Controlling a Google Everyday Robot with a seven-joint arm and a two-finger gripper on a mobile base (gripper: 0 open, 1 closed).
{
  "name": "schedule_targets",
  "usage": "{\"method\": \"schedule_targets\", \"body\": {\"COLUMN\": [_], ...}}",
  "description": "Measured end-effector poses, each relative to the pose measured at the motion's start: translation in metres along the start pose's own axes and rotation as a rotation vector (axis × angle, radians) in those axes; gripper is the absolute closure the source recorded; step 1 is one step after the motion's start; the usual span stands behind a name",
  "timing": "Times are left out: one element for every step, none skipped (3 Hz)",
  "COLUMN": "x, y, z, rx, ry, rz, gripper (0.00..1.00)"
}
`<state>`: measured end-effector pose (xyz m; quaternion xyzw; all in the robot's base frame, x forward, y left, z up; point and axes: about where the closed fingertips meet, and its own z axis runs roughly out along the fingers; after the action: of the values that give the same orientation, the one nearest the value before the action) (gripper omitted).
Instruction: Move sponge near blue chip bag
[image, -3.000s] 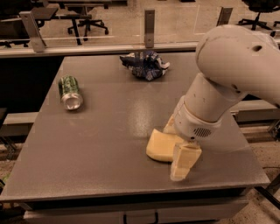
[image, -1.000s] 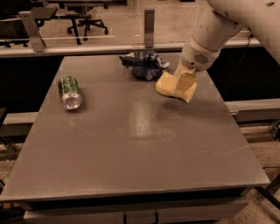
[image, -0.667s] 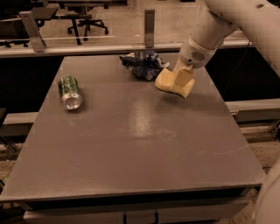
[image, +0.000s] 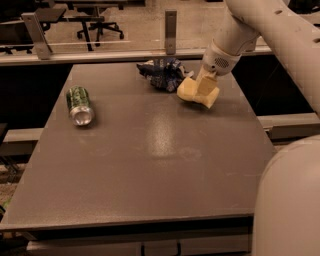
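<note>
The pale yellow sponge (image: 185, 90) is at the far right part of the table, just right of the wrinkly blue chip bag (image: 163, 73), nearly touching it. My gripper (image: 203, 93) comes down from the white arm at the upper right and is shut on the sponge's right side, holding it at or just above the tabletop. One pale yellow finger (image: 210, 96) shows in front of the sponge.
A green drink can (image: 80, 105) lies on its side at the table's left. The grey table (image: 150, 165) has a rail with metal posts (image: 170, 31) behind its far edge. My white base (image: 290, 200) fills the lower right corner.
The gripper has carried the sponge from the front right of the table to the far side, and in the last second has barely moved.
</note>
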<state>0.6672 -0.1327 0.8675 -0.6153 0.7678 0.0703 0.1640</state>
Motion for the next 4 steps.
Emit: {"method": "schedule_targets", "body": {"x": [-0.001, -0.002, -0.003, -0.004], "y": [-0.003, -0.004, -0.005, -0.007], "z": [0.003, 0.006, 0.01, 0.014], "rx": [0.001, 0.002, 0.002, 0.001], "ry": [-0.003, -0.005, -0.006, -0.008], "rz": [0.001, 0.0, 0.0, -0.001], "gripper": [0.66, 0.42, 0.2, 0.0]}}
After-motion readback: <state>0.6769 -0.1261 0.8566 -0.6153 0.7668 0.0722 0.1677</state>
